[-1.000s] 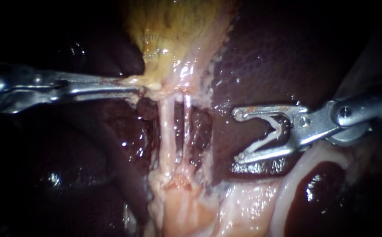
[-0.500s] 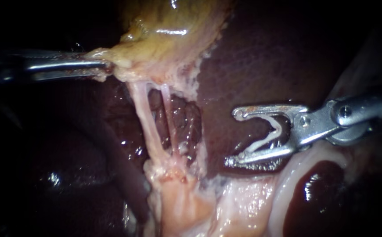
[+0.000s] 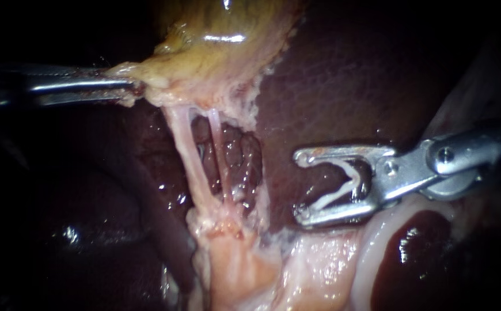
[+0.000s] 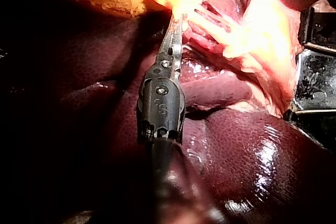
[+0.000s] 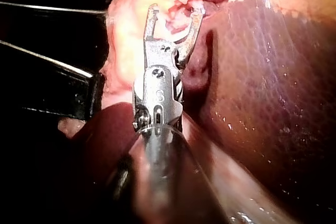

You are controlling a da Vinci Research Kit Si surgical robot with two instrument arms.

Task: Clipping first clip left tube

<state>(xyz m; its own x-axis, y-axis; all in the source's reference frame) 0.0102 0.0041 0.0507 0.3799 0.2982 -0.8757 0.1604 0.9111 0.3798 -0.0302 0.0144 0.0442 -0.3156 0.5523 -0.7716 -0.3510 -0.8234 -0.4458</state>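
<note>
1. Dark-red liver (image 3: pixel 331 75) forms the background bed.
2. Nearest: right instrument (image 3: pixel 301 185); jaws stand wide yet hold an open clip (image 3: pixel 338 192) from both sides; near the tubes, touching neither.
3. Midfield: left tube (image 3: pixel 188 152), taut, just beside the right tube (image 3: pixel 218 152); a narrow window shows between them.
4. Farthest: left instrument (image 3: pixel 132 86); jaws pinched on the gallbladder (image 3: pixel 221 34) edge.
5. Technique, as judged: straddle the left tube alone, square across it, jaw tips visible beyond before closing; keep traction steady.
6. No brand or label can be made out.
</note>
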